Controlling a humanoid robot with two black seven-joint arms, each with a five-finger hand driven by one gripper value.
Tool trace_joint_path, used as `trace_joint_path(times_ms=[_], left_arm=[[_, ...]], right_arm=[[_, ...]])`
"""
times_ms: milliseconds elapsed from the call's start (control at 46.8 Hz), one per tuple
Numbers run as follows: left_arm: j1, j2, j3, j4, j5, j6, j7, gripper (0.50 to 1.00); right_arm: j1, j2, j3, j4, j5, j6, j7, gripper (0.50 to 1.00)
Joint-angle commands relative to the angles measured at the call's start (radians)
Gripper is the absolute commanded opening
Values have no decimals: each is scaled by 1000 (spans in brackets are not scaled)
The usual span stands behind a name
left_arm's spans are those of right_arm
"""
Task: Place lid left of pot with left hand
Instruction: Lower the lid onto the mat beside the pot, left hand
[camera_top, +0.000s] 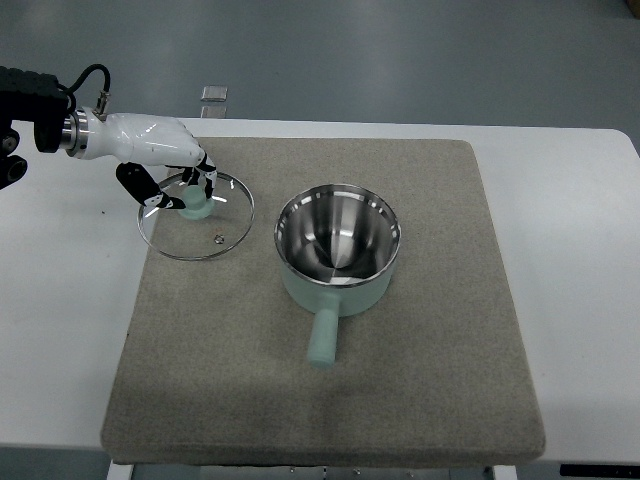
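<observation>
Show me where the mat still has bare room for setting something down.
The mat is bare right of the pot, along its near edge beside the pot's handle, and below the lid. It is crowded at the far left corner, where the left hand is at the lid's knob.

Lid (196, 216) held left of the pot (337, 248), the pot sitting on the mat (420, 380).

The mat lies on the table (560, 250) and covers most of its middle. The pot's near the mat's centre, handle (324, 336) pointing toward the near edge. The lid hangs from the left hand just beside the pot, by the mat's left edge, closer to the far-left corner. The left hand (160, 150) reaches in from the table's left side and grips the lid's knob (197, 203).
</observation>
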Motion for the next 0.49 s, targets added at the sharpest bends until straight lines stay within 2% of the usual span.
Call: trace_joint_path(times_ms=[0,149,470], left_arm=[[15,0,2,5,-18,40,0,500],[42,0,1,15,-22,80,0,500],[77,-2,-3,17,-24,85,0,500]], right_arm=[[0,0,0,-1,0,0,0,923],[0,0,0,1,0,0,0,924],[0,0,0,-1,0,0,0,923]])
